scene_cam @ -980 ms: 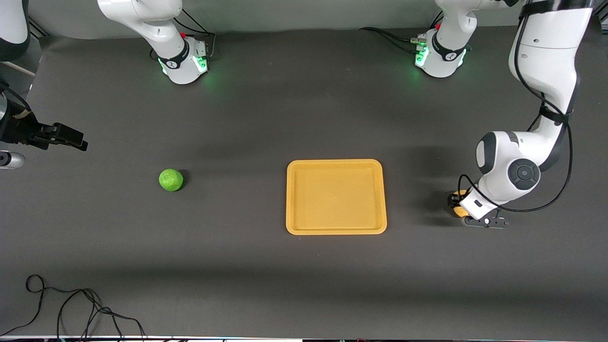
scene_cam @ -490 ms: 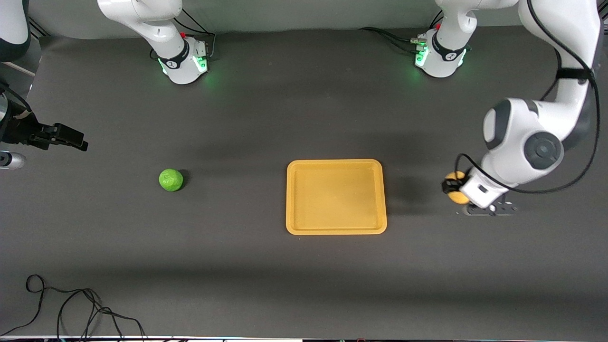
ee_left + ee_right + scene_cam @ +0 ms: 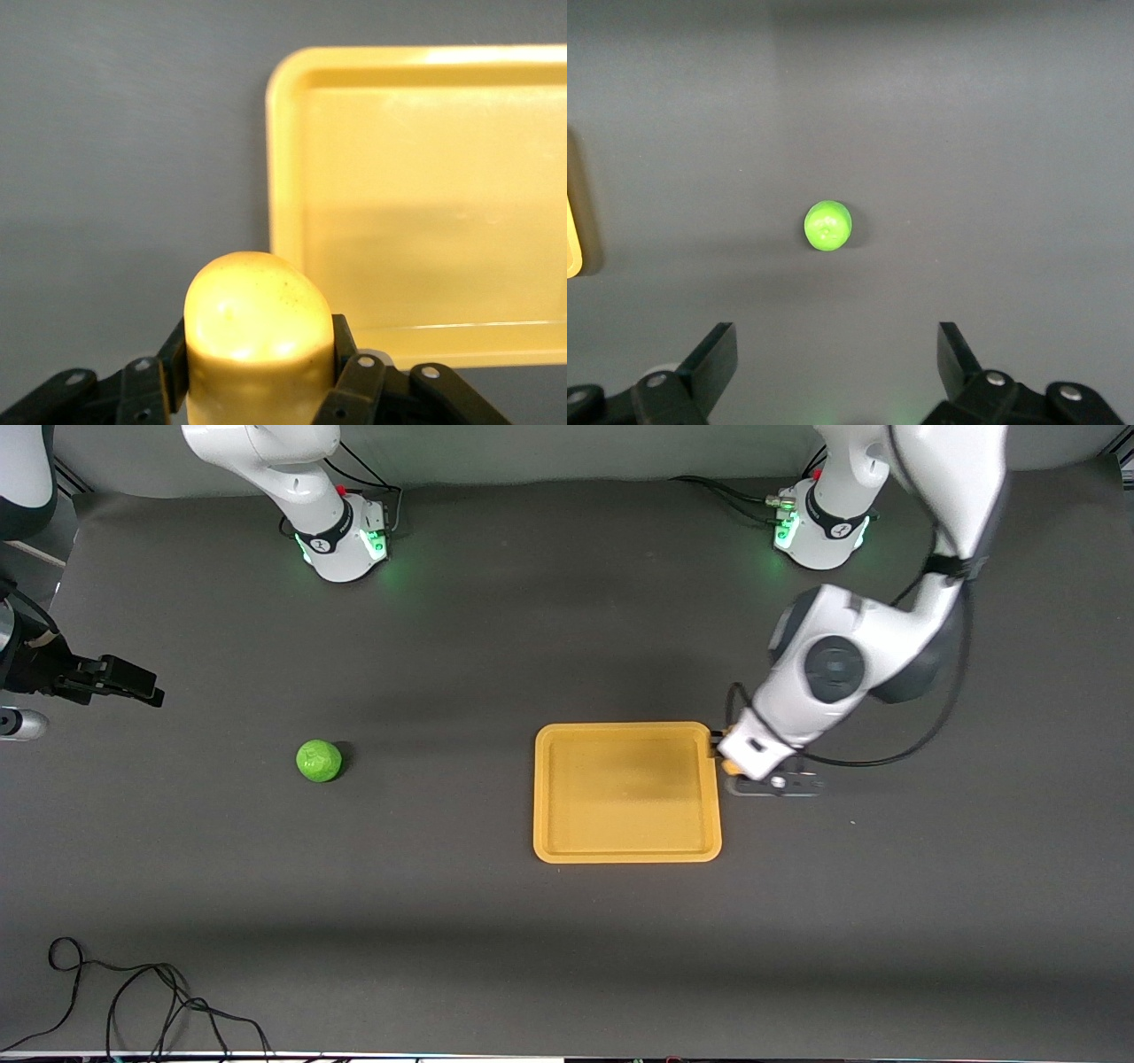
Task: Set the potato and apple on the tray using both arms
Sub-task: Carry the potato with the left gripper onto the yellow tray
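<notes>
On table, near to far:
cable: loose black cable (image 3: 133,1001) lies at the table's (image 3: 567,939) near corner, right arm's end; not in play.
tray: orange tray (image 3: 627,854) sits flat mid-table, nothing on it yet.
apple: green apple (image 3: 319,761) rests on the mat toward the right arm's end, well apart from the tray, untouched. Also centred in the right wrist view (image 3: 828,225).
left gripper: left gripper (image 3: 728,760) hangs just over the tray's edge at the corner nearest the left arm's base, jaws clamped on the potato (image 3: 257,332). Left wrist view shows its blunt end poking out between the fingers (image 3: 354,385), with the tray rim directly ahead.
right gripper: right gripper (image 3: 133,685) hovers at the table edge, right arm's end, fingers (image 3: 709,363) spread wide, holding nothing. Arm is waiting.
step: my read is potato transport, about to cross the rim; roughly a third of the task done.
next: carry the potato inward over the tray floor, lower, then release. A drop this close to the rim could roll it off. After that the right arm needs to go for the apple.
surface: dark grey matte mat, flat, some sheen from overhead light.
room: both arm bases (image 3: 341,545) glow green along the farthest edge; pale wall strip above them.
</notes>
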